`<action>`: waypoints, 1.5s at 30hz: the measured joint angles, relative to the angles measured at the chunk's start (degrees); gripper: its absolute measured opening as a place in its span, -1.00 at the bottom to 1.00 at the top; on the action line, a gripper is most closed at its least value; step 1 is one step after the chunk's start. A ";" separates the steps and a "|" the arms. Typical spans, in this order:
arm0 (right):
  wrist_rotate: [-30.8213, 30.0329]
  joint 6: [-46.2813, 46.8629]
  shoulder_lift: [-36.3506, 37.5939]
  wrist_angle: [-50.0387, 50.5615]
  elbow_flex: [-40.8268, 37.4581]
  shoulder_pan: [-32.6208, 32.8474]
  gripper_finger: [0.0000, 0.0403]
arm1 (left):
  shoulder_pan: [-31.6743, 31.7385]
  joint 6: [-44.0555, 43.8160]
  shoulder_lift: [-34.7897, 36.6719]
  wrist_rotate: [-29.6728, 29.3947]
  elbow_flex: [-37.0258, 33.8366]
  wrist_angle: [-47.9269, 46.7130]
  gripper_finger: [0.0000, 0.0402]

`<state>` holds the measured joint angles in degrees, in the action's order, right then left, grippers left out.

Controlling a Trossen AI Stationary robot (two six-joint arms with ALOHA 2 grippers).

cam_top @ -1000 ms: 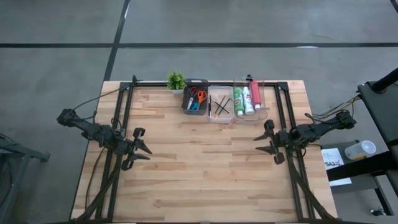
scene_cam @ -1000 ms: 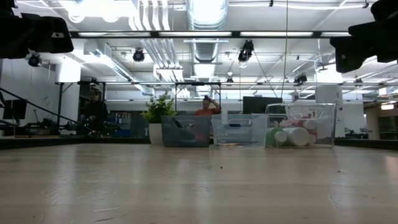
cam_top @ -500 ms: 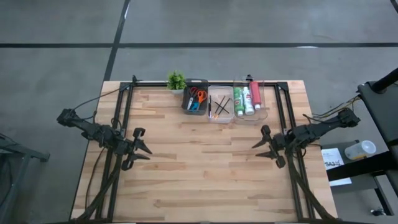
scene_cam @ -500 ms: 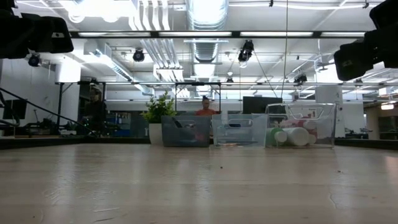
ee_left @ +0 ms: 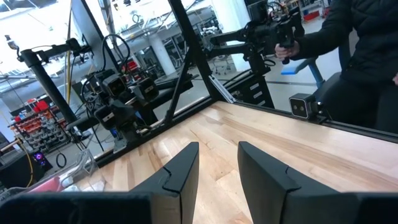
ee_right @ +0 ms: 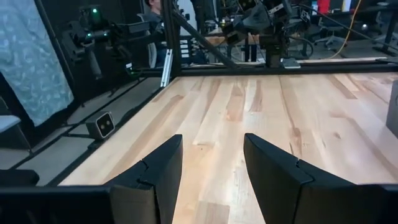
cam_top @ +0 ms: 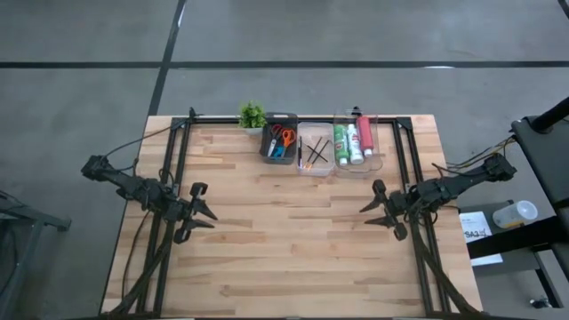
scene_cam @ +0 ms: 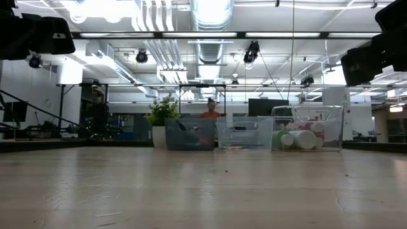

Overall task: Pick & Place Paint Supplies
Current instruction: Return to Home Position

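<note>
The paint supplies lie in three bins along the table's far edge. A dark bin (cam_top: 278,140) holds scissors with red and blue handles. A clear bin (cam_top: 314,149) holds thin dark brushes. Another clear bin (cam_top: 357,140) holds green, white and red tubes (cam_top: 353,142). My left gripper (cam_top: 206,218) hovers open over the table's left part, its fingers (ee_left: 186,165) with nothing between them. My right gripper (cam_top: 368,212) hovers open over the right part, also with nothing between its fingers (ee_right: 273,155). Both point level toward the table's middle, well short of the bins.
A small green potted plant (cam_top: 252,116) stands left of the dark bin at the far edge. Black frame rails (cam_top: 174,178) run along both sides of the wooden table (cam_top: 284,240). A person in dark clothing (ee_left: 367,56) is beyond the table.
My right gripper has sunk a little and rolled slightly, staying open. The bins and my left gripper have kept still.
</note>
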<state>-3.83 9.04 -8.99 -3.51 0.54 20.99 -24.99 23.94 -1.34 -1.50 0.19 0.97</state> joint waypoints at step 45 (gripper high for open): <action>15.89 6.49 -0.07 0.26 0.02 0.13 -0.17 | -0.01 0.00 0.00 0.00 0.00 0.00 -0.41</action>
<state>12.05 15.53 -9.06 -3.25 0.56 21.12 -25.01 23.94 -1.34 -1.50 0.19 0.97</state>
